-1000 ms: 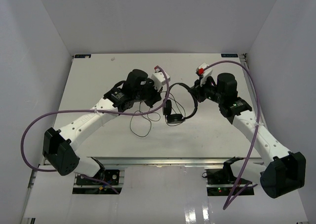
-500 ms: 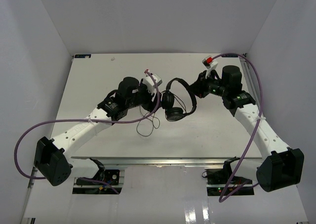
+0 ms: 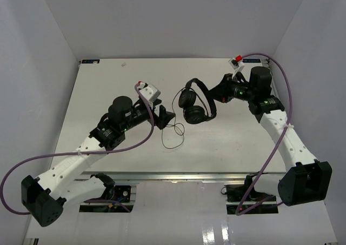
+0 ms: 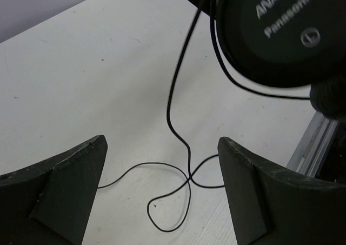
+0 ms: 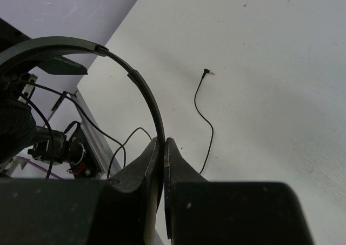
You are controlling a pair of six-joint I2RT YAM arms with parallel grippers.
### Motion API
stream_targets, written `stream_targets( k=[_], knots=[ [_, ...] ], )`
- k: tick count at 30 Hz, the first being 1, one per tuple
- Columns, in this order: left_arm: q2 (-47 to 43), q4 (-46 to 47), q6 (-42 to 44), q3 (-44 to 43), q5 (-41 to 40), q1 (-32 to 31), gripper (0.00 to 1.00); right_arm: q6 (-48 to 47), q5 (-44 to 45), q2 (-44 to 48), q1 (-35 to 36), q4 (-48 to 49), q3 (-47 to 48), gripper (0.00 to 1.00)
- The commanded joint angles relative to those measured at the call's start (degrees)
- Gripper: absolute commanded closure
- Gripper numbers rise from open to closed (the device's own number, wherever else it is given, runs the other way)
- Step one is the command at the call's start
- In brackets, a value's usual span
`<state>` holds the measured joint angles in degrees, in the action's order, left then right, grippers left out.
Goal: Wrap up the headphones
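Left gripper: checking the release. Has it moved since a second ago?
Yes. The left gripper has retreated toward the table's left edge, away from the headphones.

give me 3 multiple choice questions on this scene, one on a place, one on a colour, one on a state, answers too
1. Where does the right gripper hold the headphones?
A) on an earcup
B) on the headband
C) on the plug

2. What colour is the thick cable along each arm?
A) purple
B) green
C) orange

3. How does the left gripper stand?
A) shut on the plug
B) shut on an earcup
C) open, holding nothing

Answers:
1 B: the right wrist view shows the fingers pinched shut on the thin band.
2 A: the top view shows purple loops by both arms.
3 C: its fingers stand wide apart, with only the cord lying on the table between them.
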<state>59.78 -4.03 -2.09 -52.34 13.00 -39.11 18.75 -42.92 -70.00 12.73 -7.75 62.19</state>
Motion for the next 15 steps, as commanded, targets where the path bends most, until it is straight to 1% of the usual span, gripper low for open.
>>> stream_targets(
  k=[1, 4, 8, 9, 12, 15],
  knots=[
    [-5.5, 3.0, -3.4, 6.6, 0.0, 0.1, 0.05, 7.1, -3.7, -0.7, -1.6, 1.1, 4.3, 0.92],
    [-7.5, 3.9, -5.5, 10.9, -0.7, 0.1, 0.05, 8.5, -4.2, -1.0, -2.3, 1.1, 5.3, 0.92],
    [-10.3, 13.6, -6.9, 21.7, 1.1, 0.1, 0.05, 10.7, -5.6, -1.5, -3.2, 1.1, 7.1, 0.92],
    [-10.4, 15.5, -6.2, 22.5, 1.2, 0.1, 0.05, 11.2, -5.9, -1.6, -3.3, 1.1, 7.5, 0.92],
    [-9.5, 23.3, -1.7, 29.5, 2.3, 0.1, 0.05, 12.1, -6.9, -1.5, -3.9, 1.0, 8.6, 0.92],
    [-6.4, 28.5, 2.5, 31.7, 0.0, 0.2, 0.05, 13.0, -7.6, -1.2, -4.0, 1.1, 9.2, 0.92]
  ],
)
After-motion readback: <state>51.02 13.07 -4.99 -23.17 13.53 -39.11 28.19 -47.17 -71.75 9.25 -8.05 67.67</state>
